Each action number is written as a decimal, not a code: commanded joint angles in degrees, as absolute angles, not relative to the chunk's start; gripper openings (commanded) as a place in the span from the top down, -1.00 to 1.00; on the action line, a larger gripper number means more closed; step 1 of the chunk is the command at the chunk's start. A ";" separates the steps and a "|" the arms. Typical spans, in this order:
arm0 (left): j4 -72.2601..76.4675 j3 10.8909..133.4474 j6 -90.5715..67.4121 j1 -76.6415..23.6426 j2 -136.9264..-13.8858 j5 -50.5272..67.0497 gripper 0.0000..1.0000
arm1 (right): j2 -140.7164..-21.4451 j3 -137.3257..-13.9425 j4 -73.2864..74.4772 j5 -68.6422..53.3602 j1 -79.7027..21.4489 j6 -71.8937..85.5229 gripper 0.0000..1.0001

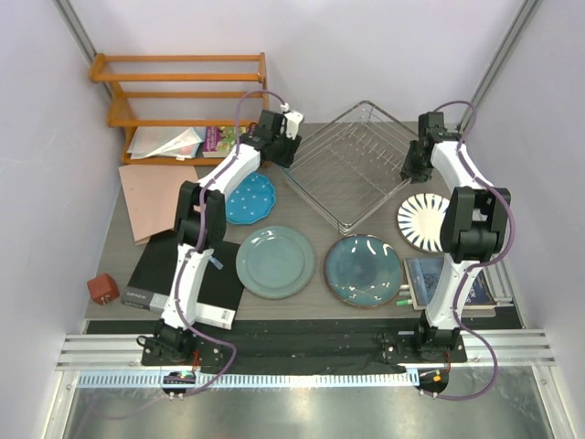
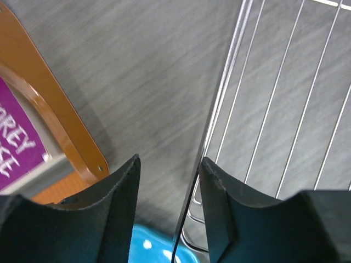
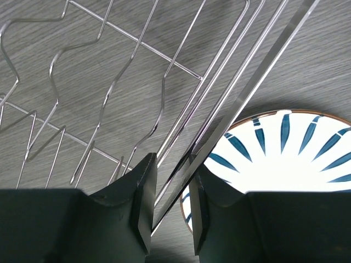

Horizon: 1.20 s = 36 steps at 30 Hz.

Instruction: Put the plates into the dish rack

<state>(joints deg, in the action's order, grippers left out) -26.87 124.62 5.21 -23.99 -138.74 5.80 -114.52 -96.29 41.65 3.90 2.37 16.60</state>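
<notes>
Right gripper point(image 3: 174, 183), at the bottom of its wrist view, pinches the rack point(image 1: 352, 165) rim, with the striped plate point(image 1: 425, 222) at right. Left gripper point(image 2: 170, 164) straddles the opposite rim, half open, clamping nothing. The rack sits upper centre. Blue plate point(image 1: 249, 198), green plate point(image 1: 275, 262) and teal plate point(image 1: 364, 271) lie flat below it.

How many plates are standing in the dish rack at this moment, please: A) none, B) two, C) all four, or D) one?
A: the dish rack holds no plate, while the blue dotted plate, grey-green plate, teal plate and striped plate all lie flat on the table.
</notes>
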 commanded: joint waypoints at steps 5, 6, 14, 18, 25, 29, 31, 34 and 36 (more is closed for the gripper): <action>-32.69 121.91 3.78 -23.82 -127.89 6.77 0.08 | -116.45 -106.85 40.08 2.11 0.53 13.36 0.31; -32.96 121.64 3.69 -23.82 -127.18 6.77 0.08 | -118.20 -108.18 40.08 2.02 0.27 13.36 0.31; -33.84 114.18 2.20 -23.91 -121.03 10.28 0.12 | -122.70 -114.88 40.25 1.67 -4.21 13.10 0.27; -33.84 111.54 1.58 -24.08 -120.50 10.55 0.13 | -122.26 -112.07 40.34 2.11 -5.10 12.92 0.27; -33.22 111.97 3.60 -24.35 -122.08 6.25 0.18 | -120.06 -107.50 39.73 4.92 -4.92 11.16 0.27; -33.83 114.69 4.92 -24.43 -123.57 3.87 0.22 | -119.36 -106.61 39.38 5.01 -4.83 11.16 0.28; -34.45 115.22 5.01 -24.43 -122.97 3.96 0.23 | -119.36 -106.52 39.20 5.27 -4.92 11.16 0.27; -32.96 113.82 5.62 -24.35 -120.68 2.03 0.21 | -119.09 -106.52 38.94 5.54 -4.83 11.07 0.27; -32.08 112.15 6.94 -24.35 -120.41 0.53 0.07 | -119.09 -106.44 38.85 5.71 -4.66 10.99 0.25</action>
